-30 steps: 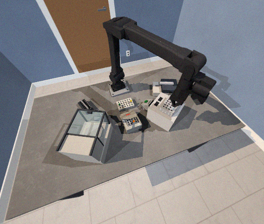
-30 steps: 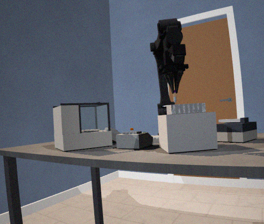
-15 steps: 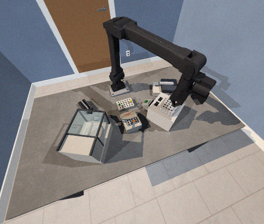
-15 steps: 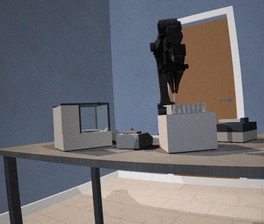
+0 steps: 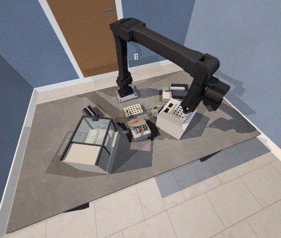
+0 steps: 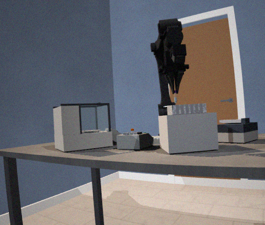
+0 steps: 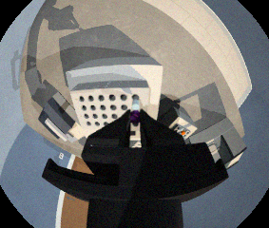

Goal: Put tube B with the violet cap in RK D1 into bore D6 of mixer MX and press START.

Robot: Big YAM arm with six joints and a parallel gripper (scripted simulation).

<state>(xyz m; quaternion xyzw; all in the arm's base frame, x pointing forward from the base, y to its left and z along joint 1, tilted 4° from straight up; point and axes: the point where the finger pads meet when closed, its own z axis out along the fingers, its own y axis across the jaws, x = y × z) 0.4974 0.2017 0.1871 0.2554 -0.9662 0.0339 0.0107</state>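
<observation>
My gripper (image 6: 175,92) is shut on tube B (image 6: 175,98) and holds it upright by its violet cap. The tube hangs over the mixer MX (image 5: 173,120), with its lower end just above the grey bored block (image 6: 187,108), at that block's left end in the exterior view. In the wrist view the tube (image 7: 136,114) points down at the right edge of the block's grid of bores (image 7: 107,105). In the top view the fingers (image 5: 185,110) hide the tube and the bores under it. I cannot tell which bore lies under the tube.
The rack RK (image 5: 133,110) with several coloured caps stands near the arm's base. The dry block DB (image 5: 140,129) with red and orange caps, the glass-walled balance BAL (image 5: 89,143) and the black magnet block MG (image 5: 92,111) stand beside the mixer. The spectrophotometer SP (image 5: 175,92) is close behind my arm.
</observation>
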